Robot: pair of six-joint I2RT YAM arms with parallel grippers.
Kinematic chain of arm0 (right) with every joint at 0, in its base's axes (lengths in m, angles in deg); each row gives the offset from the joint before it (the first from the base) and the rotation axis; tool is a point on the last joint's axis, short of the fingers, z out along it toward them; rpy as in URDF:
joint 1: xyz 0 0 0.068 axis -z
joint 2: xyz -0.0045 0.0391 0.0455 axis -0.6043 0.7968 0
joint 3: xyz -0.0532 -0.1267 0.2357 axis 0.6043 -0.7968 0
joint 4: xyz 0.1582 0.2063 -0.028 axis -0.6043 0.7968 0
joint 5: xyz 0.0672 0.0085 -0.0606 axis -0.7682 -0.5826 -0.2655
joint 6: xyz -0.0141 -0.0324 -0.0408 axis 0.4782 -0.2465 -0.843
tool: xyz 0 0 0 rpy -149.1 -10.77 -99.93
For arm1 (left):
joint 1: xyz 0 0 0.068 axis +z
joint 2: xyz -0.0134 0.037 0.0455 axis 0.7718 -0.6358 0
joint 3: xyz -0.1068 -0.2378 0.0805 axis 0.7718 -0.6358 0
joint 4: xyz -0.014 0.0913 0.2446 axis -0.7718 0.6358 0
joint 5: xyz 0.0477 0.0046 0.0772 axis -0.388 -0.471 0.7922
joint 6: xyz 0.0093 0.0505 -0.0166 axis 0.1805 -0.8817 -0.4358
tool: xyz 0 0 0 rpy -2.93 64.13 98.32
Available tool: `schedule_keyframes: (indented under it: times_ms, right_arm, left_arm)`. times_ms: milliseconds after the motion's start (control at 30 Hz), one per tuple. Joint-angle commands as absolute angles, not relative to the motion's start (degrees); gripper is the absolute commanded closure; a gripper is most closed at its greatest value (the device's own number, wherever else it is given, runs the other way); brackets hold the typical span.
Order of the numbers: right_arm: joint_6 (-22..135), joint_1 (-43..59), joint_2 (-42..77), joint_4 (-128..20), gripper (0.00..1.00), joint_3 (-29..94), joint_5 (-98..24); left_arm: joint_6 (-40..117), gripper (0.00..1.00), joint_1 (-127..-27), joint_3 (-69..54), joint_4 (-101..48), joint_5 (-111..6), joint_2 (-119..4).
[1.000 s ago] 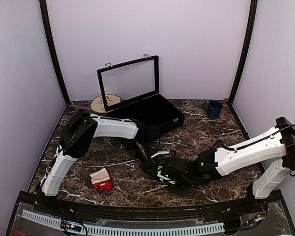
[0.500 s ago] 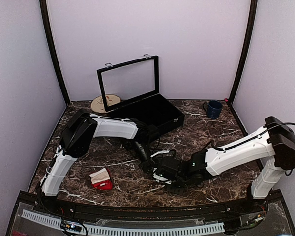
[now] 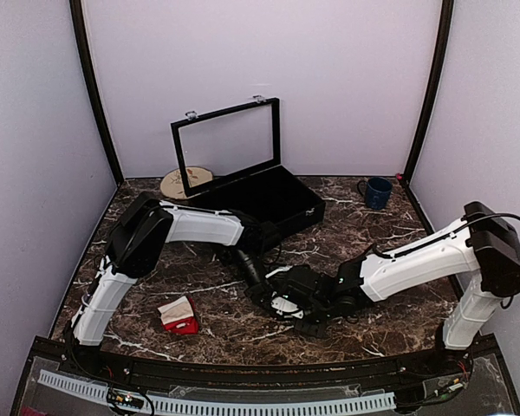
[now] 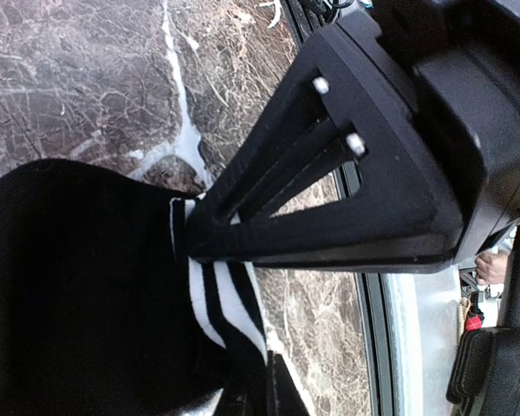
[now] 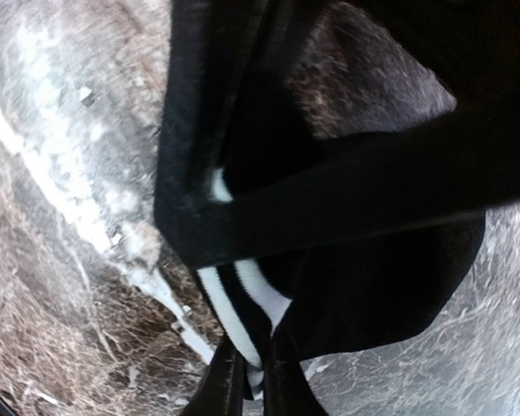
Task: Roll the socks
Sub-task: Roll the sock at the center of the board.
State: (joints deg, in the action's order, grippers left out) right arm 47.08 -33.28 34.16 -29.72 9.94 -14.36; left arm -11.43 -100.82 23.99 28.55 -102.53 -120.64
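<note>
Centrally on the worktop (image 3: 390,247), a black sock (image 4: 69,295) is held between the two claws. The left claw (image 4: 189,250) is shut tight on its white-striped cuff (image 4: 210,299), seemingly so that this end is pinned while the rest is turned over. The right claw (image 3: 282,302) is placed opposite and is buried in the same fabric. In its wrist view a dark finger is seen lying across a fold, but whether the jaws are closed on the cloth cannot be told. The arrangement is judged to suit rolling: one end anchored, the other gathered toward it. A small red packet (image 3: 180,317) with a whitish top is seen well apart, nearer the left arm's base. An open case (image 3: 282,212) and a mug (image 3: 378,192) are set toward the far edge, well away from the work. No brand, label or writing can be read on anything.
</note>
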Motion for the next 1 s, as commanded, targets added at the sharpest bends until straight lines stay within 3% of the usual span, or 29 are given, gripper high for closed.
schedule_keyframes:
  times_ms: [0,267,367,600,800,967]
  right_arm:
    - [46.9,-32.2,36.3,-28.9,0.97,10.0,-18.9]
    - [48.7,-31.2,38.1,-28.3,1.00,10.6,-23.6]
    - [49.8,-31.0,38.1,-28.4,1.00,10.4,-25.3]
    - [51.8,-29.6,38.1,-28.3,1.00,10.3,-29.0]
    - [52.8,-28.7,37.7,-28.6,1.00,10.1,-30.0]
    - [54.5,-28.1,36.4,-29.8,1.00,8.6,-30.5]
  left_arm:
    - [-11.9,1.00,-100.7,23.6,30.2,-103.7,-120.9]
    - [-8.6,0.97,-100.6,23.1,28.3,-101.6,-120.7]
    - [-4.7,0.79,-100.6,22.9,26.4,-99.5,-120.6]
    - [-4.0,0.51,-100.4,20.9,25.6,-97.2,-118.0]
    - [-1.1,0.42,-100.0,15.5,20.4,-93.6,-113.8]
    - [0.0,0.41,-99.7,12.1,18.8,-91.0,-112.3]
